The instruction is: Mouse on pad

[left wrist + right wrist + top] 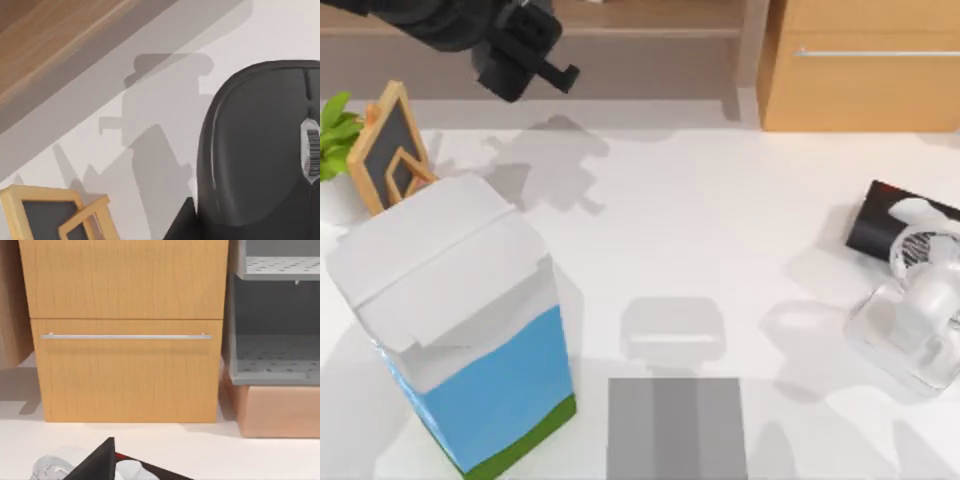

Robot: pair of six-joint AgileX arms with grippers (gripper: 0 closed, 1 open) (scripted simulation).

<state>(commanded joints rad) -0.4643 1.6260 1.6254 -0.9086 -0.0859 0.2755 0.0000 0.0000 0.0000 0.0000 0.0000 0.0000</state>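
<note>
The left gripper (542,62) is seen high at the table's far left; whether it is closed cannot be told. The mouse (260,150) is shown close up by the left wrist view, above the tabletop. The pad (677,428) lies at the near edge.

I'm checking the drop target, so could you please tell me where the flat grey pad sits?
The flat mid-grey rectangular pad lies at the top view's bottom edge, near the middle, just right of the tall white-and-blue carton.
</note>
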